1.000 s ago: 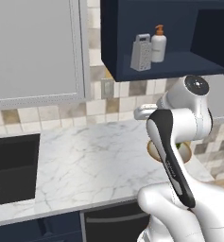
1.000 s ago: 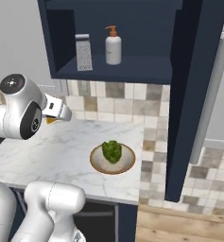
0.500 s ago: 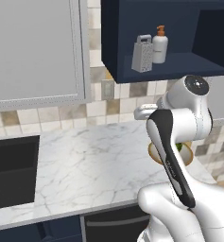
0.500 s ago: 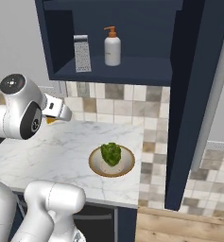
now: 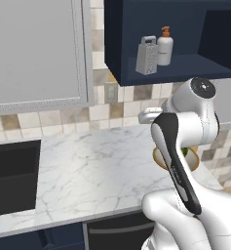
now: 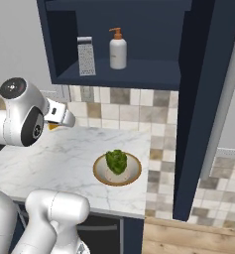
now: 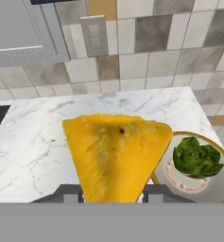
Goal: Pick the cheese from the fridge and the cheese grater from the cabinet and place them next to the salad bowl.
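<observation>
Fingers pinching the cheese (image 7: 114, 153), the yellow wedge clamped between both tips at the bottom of the hand view, broad edge up and narrow point down between the jaws. Held above the counter (image 7: 33, 137), not resting on it.

Key relation for the coming move: the salad bowl (image 7: 198, 166) at about 3 o'clock from the wedge in the hand view, just beside it, part of the bowl's near rim hidden behind the cheese. Bare marble open at 9 o'clock and at 12 o'clock toward the tiled wall. Judged step: lowering the wedge onto the marble next to the bowl, most likely straight down or a touch toward 9 o'clock, so as to clear the rim and not land among the leaves.

From the right base view, the bowl (image 6: 117, 169) on the counter at roughly 4 o'clock from the hand.

Grater (image 5: 147, 54) on the blue cabinet (image 5: 126, 29) shelf beside a soap bottle (image 5: 165, 46), well apart from the hand, at 12 o'clock above the arm in the left base view. Second pick not yet done.
</observation>
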